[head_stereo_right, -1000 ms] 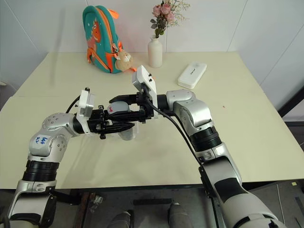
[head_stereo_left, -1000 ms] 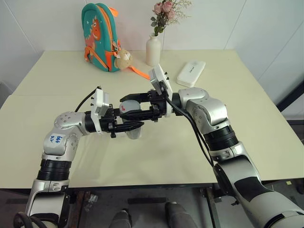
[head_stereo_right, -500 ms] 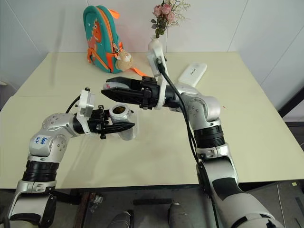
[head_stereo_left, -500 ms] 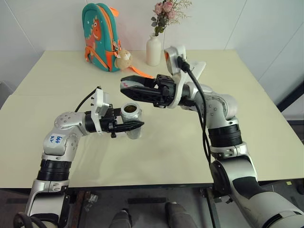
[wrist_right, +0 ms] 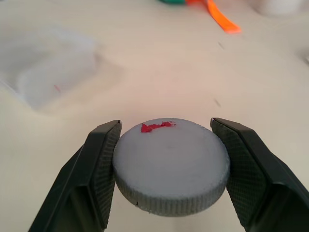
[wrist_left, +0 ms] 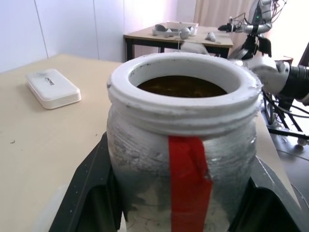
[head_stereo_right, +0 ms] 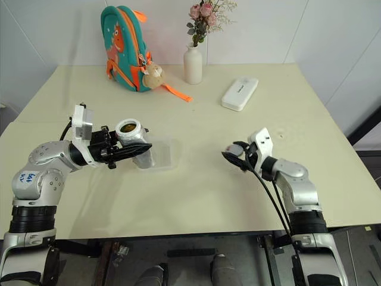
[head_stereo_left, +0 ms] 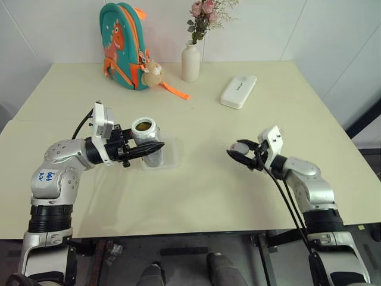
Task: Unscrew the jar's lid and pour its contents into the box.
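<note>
The left gripper [head_stereo_left: 156, 146] pinches the open jar [head_stereo_left: 146, 132] above the box [head_stereo_left: 166, 153]; a hasty tilt could spill the contents [wrist_left: 181, 87] beside it; the right gripper [head_stereo_right: 233, 155] clamps the lid [wrist_right: 171, 163], which may roll when released.

We see two arms of silver-grey metal shells joined by black ribbed rings. The left arm [head_stereo_left: 56, 179], at the lower left of the frame, bears a white sticker with blue handwriting on its rounded elbow. A white boxy camera block sits on each wrist, with a black cable looping from it; the cable of the right arm [head_stereo_left: 309, 193], at the lower right, runs long and loose beneath the forearm. The left gripper [head_stereo_left: 146, 149] and right gripper [head_stereo_left: 238, 152] each have two black fingers [wrist_right: 99, 164], dotted with a fine grid texture on their inner pads.
</note>
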Motion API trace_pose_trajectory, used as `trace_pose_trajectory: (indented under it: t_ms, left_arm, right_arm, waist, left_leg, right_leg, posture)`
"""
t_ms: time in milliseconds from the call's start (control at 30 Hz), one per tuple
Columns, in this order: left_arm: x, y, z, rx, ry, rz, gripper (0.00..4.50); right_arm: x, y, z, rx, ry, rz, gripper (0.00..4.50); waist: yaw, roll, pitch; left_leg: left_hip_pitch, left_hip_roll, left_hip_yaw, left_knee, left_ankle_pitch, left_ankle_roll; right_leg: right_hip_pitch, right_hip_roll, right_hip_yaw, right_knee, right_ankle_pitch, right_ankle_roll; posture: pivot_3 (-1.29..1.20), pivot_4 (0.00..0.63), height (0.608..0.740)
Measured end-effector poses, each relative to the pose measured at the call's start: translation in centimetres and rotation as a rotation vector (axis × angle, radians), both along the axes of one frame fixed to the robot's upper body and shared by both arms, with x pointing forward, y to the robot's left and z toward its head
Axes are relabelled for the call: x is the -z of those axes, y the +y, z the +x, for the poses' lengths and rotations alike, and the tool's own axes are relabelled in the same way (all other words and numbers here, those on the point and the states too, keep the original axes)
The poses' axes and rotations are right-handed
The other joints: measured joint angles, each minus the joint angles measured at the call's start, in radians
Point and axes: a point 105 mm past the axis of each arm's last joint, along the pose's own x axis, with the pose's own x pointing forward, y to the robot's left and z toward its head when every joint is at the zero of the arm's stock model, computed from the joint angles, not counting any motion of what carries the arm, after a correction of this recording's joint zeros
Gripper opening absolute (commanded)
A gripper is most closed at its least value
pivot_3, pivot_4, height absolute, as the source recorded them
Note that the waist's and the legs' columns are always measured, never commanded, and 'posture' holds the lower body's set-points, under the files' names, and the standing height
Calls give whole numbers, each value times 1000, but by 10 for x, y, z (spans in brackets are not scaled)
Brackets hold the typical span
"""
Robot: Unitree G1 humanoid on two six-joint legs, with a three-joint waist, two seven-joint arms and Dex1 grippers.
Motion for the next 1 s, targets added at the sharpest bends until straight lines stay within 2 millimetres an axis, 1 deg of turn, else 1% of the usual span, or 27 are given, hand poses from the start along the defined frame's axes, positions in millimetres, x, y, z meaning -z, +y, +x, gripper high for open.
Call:
trace_pose_trajectory:
  t_ms: [33, 67, 133, 200, 233, 333, 400, 467, 533, 600, 667, 733, 800, 867, 1000]
  left_arm:
    - [-1, 1, 1, -11, 0, -3, 2077]
    - [-2, 3, 2, -21, 0, -5, 2077]
    - [-4, 4, 4, -28, 1, -9, 2077]
    - [-7, 4, 7, -34, -2, -16, 2077]
    - [-9, 5, 8, -41, -5, -20, 2077]
    - [-12, 7, 12, -59, -9, -31, 2077]
    - [-15, 10, 16, -85, -7, -32, 2077]
    - [-16, 18, 24, -147, -8, -9, 2077]
    - [-16, 27, 30, -202, -21, 44, 2077]
    - [-16, 36, 37, -250, -23, 92, 2077]
    - [-18, 37, 44, -275, -36, 119, 2077]
    - [-19, 38, 48, -285, -63, 162, 2077]
    - [-16, 43, 53, -314, -75, 214, 2077]
    - [-12, 49, 59, -348, -83, 250, 2077]
    - [0, 65, 72, -469, -88, 305, 2077]
  right_arm:
    - [8, -3, -1, 8, 2, -16, 2980]
    - [15, -5, -1, 15, 16, -20, 3188]
    - [21, -5, -1, 19, 34, -12, 3602]
    - [22, -6, -1, 17, 44, 1, 4249]
    - [21, -6, -2, 14, 43, 6, 4490]
    - [12, -6, -1, -3, 20, 35, 4490]
    - [1, -5, 1, -14, -5, 55, 4490]
    - [-16, 2, 3, -51, -26, 89, 4490]
    - [-41, 15, 0, -123, -62, 113, 4490]
    - [-69, 38, -8, -235, -103, 115, 4490]
    - [-87, 60, -19, -332, -120, 95, 4490]
    - [-91, 81, -29, -418, -117, 59, 4490]
    - [-86, 98, -37, -481, -105, 27, 4490]
    - [-80, 105, -38, -496, -82, -1, 4490]
    - [-73, 107, -36, -479, -94, -77, 4490]
  waist:
    - [1, 0, 0]
    - [2, 0, 0]
    - [3, 0, 0]
    - [5, 0, 0]
    - [5, 0, 0]
    - [5, 0, 0]
    - [4, 0, 0]
    - [1, 0, 0]
    - [0, 1, 0]
    - [2, 1, 1]
    - [7, 1, 1]
    - [10, 1, 1]
    - [12, 1, 1]
    - [14, 1, 1]
    - [16, 1, 1]
  left_leg:
    - [0, 0, 0, 0, 0, 0]
    - [0, 0, 0, 0, 0, 0]
    - [0, 0, 0, 2, 1, -1]
    - [0, 0, 0, 3, 1, -1]
    - [0, 0, 0, 3, 1, -1]
    - [0, 0, 0, 3, 1, -1]
    - [0, 0, 0, 3, 1, -1]
    - [0, 0, 0, 3, 1, -1]
    - [1, 0, 0, 3, 1, -1]
    - [1, 0, -1, 3, 1, -1]
    - [0, 0, -2, 3, 1, -1]
    - [0, 0, -2, 2, 1, -1]
    - [-1, 0, -2, 2, 0, -1]
    - [-1, 0, -2, 2, 0, -1]
    - [-1, 0, -2, 2, 0, -1]
  right_leg:
    - [0, 0, 0, 0, 0, 0]
    - [0, 0, 0, 0, 0, 1]
    - [1, 0, 0, 0, 1, 1]
    - [2, 0, 0, 0, 1, 1]
    - [2, 0, 0, -1, 1, 1]
    - [2, 0, 0, -1, 1, 2]
    - [2, 0, 0, -1, 1, 2]
    - [2, 0, 0, 0, 1, 2]
    - [2, 0, 0, 0, 1, 2]
    - [2, 0, 0, 0, 1, 2]
    - [2, 0, -1, 0, 1, 2]
    - [2, 0, -1, -1, 1, 2]
    - [2, 0, -1, -2, 1, 2]
    - [2, 0, -1, -2, 1, 2]
    - [1, 0, -1, -1, 1, 2]
  posture:
    - [0, 150, 740]
    - [0, 150, 740]
    - [0, 150, 740]
    - [0, 150, 740]
    - [0, 150, 740]
    - [0, 150, 740]
    - [0, 150, 740]
    - [0, 150, 740]
    - [0, 150, 740]
    - [0, 150, 740]
    - [0, 150, 740]
    - [0, 150, 740]
    - [0, 150, 740]
    - [0, 150, 740]
    - [0, 150, 740]
